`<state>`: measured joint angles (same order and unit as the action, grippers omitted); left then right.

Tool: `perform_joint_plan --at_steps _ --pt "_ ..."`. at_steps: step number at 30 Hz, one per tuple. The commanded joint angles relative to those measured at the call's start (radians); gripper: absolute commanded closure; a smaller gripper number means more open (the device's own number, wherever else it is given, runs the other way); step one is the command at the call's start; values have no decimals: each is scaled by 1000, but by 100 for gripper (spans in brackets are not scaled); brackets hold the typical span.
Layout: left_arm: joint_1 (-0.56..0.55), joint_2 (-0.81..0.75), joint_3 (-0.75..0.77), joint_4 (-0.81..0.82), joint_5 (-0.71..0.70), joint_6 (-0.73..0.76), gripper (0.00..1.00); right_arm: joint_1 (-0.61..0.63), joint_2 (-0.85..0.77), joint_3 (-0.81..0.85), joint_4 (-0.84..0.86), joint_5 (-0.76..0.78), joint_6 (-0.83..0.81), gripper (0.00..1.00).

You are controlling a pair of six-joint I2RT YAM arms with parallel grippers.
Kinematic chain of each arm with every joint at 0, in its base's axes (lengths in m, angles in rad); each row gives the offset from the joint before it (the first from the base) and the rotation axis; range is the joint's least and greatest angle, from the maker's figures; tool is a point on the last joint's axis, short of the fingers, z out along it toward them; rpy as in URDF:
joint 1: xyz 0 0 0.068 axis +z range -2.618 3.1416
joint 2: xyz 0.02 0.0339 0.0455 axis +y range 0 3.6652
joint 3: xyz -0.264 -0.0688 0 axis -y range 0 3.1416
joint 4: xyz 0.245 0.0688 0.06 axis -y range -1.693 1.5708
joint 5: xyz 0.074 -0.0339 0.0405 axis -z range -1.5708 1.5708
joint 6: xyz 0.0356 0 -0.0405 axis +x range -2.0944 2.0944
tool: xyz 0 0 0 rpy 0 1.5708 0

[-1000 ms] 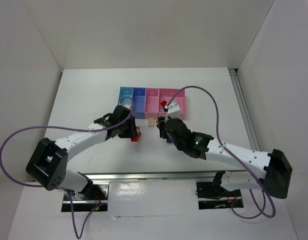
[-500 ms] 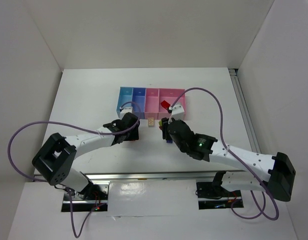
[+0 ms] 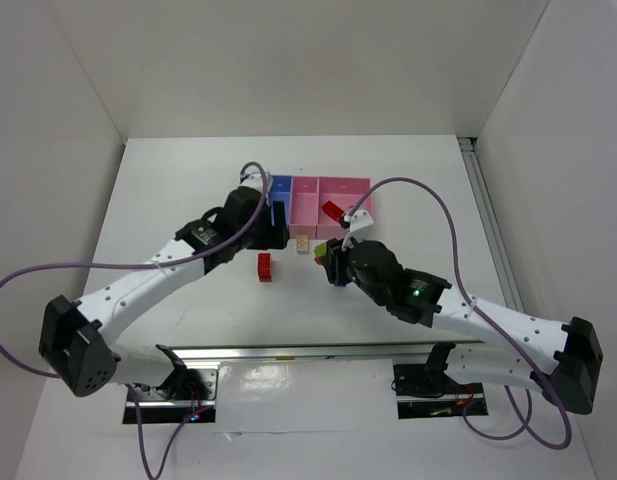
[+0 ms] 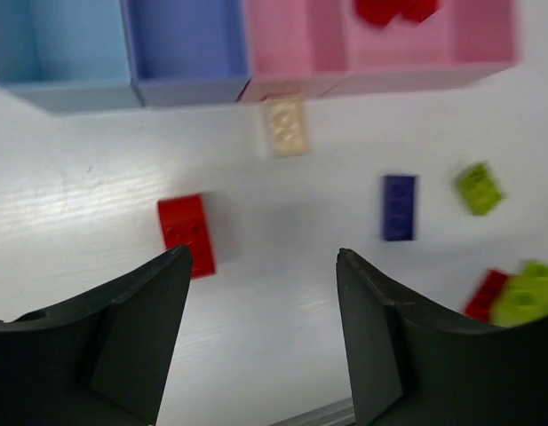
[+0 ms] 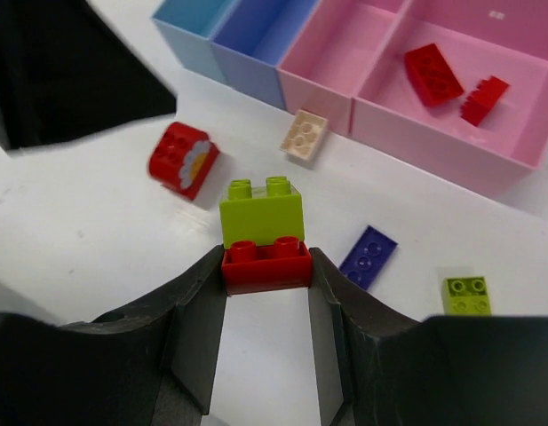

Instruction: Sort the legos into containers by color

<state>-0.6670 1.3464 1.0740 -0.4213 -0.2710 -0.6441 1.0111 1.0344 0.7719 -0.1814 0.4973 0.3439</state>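
My right jaws are clenched on a red brick with a green brick stuck on top of it. I hold them in front of the pink bins, and they do not touch the table. My left jaws are wide apart with nothing in them, and they hang by the blue bins. A second red brick lies on the table in front of the dark blue bin. A tan brick lies just beside the front of the narrow pink bin. A blue brick and a small green brick lie near each other on the table. Two more red bricks sit in the wide pink bin. The light blue bin is at the left end of the row
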Motion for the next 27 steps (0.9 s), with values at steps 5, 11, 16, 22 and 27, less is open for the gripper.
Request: perform_joint_plan --at_steps 5,11,16,22,27 --pt "69 -119 96 -18 509 274 26 -134 -76 33 -7 -555 -80 100" --pt "132 -211 96 -27 857 342 17 -288 -109 58 14 -991 -95 100" --pt "164 -254 64 -17 1116 454 13 -475 -142 29 127 -1334 -45 100" --pt "164 -221 64 -7 1314 514 8 -572 -131 20 186 -1582 -17 100" --pt "141 -103 64 96 1365 443 10 -510 -88 40 145 -1525 -57 100"
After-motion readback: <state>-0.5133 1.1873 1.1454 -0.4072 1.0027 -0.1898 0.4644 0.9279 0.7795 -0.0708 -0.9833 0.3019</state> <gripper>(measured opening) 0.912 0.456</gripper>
